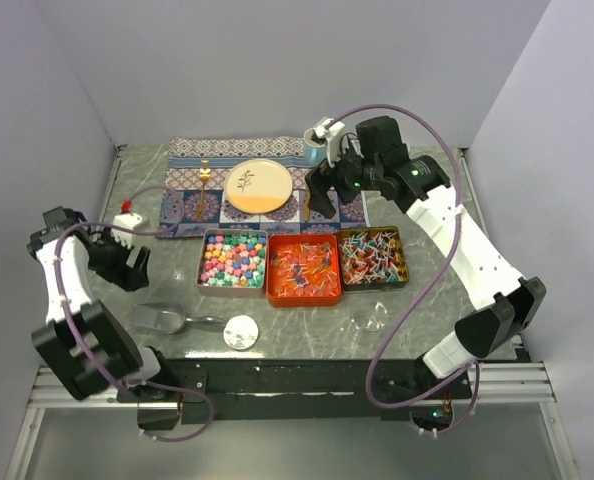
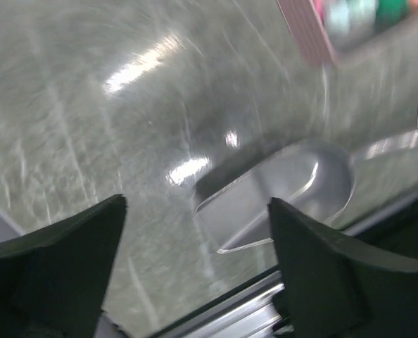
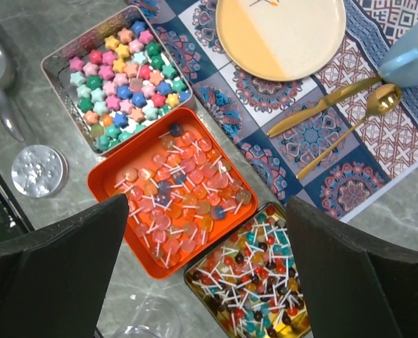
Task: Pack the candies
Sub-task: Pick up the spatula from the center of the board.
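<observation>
Right wrist: candies [image 3: 168, 189] lie apart, below the right end effector [image 3: 207, 205].

Quick headcount off our tabletop [image 1: 307, 330]
We count three tins: silver tin [image 1: 232, 294], orange tin [image 1: 302, 300], gold tin [image 1: 372, 287]. That's three candy sorts, way too many to tally: pastel stars [image 3: 117, 81], red-orange lollies [image 3: 174, 204], mixed lollies [image 3: 255, 282]. Plus one plate [image 1: 259, 186], one blue cup [image 3: 413, 56], one scoop [image 1: 162, 318], one round lid [image 1: 241, 332], one gold knife [image 3: 314, 109], one gold spoon [image 3: 378, 102], one patterned mat [image 1: 192, 150].
</observation>
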Controlling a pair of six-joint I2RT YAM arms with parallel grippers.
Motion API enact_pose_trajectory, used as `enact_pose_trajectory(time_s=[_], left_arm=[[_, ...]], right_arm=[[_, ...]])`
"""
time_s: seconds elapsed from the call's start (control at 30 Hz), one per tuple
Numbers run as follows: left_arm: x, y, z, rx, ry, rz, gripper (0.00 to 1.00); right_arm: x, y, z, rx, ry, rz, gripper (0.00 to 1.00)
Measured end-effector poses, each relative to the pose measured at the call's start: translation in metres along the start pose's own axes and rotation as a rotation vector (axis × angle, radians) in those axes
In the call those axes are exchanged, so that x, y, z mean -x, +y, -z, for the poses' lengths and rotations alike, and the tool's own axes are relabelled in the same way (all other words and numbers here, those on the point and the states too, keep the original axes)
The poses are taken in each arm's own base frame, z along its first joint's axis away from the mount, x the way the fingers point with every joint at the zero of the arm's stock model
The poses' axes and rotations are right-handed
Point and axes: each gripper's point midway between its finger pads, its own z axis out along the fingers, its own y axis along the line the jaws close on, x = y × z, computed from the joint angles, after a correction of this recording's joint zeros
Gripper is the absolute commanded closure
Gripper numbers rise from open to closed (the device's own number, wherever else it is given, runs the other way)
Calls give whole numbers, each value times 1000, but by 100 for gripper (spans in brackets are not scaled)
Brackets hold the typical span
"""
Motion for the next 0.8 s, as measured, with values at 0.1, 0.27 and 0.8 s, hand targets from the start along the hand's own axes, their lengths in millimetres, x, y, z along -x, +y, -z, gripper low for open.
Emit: enact_pose_trajectory(time_s=[0.1,0.27,0.8], left_arm=[[-17,-1,-9,-124,48,-133,26],[-13,10,-20,-170,7,-343,39],[-43,-56,-43,-455,-53,-648,37]], right_arm=[[2,-1,-7,11,-5,0,0],[1,0,-13,24,-13,1,0],[-11,5,-38,88,22,-49,0]])
